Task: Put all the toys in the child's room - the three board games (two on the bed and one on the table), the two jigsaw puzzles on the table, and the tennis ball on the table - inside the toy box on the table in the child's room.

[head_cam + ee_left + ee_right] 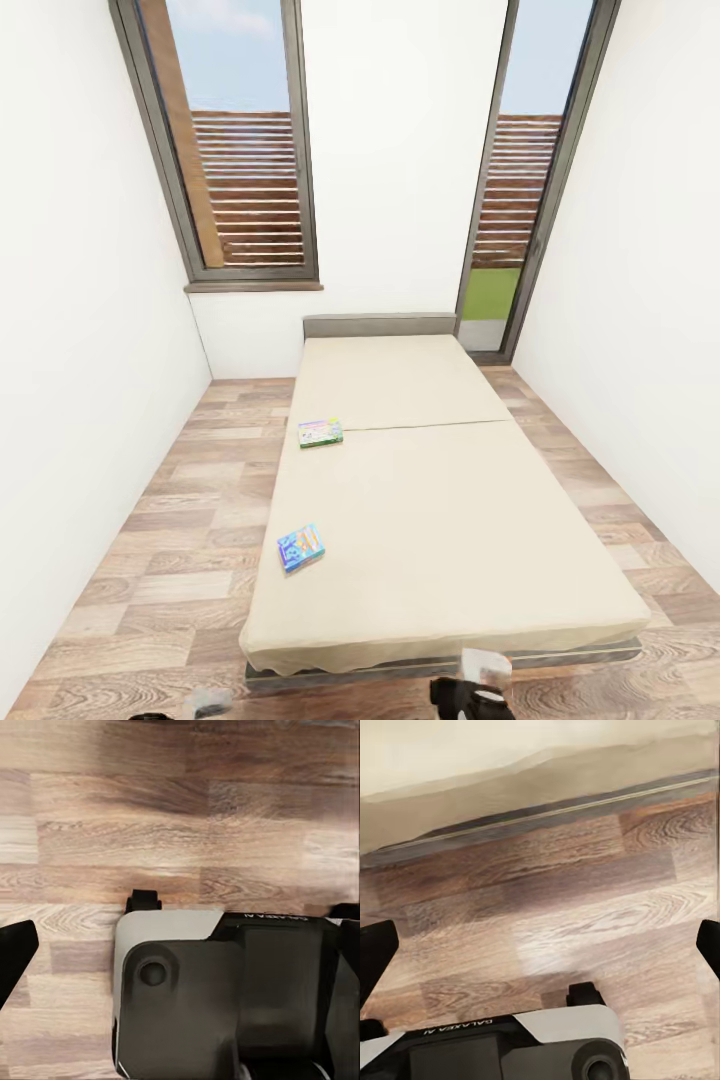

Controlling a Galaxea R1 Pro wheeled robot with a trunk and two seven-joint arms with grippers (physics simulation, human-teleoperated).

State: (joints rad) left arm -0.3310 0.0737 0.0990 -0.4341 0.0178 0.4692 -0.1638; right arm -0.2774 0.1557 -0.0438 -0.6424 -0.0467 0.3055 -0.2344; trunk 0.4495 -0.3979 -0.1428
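The bed point(450, 520) with its plain beige mattress lies straight ahead in the head view. Two board games rest near its left edge: a green-and-white box point(320, 432) further back and a blue box point(301, 547) closer to me. Both arms hang low in front of the bed's foot, the right arm point(470, 692) and the left arm point(205, 703). My left gripper point(180, 945) is open over the wood floor, with nothing between its fingers. My right gripper point(540, 952) is open too, pointing at the floor beside the bed frame point(547, 814). The table, toy box, jigsaw puzzles and tennis ball are out of view.
White walls close in on both sides, leaving strips of wood-plank floor point(190, 520) left and right of the bed. A window point(240, 150) and a glass door point(520, 200) stand behind the bed. Wood-plank floor lies under the left wrist.
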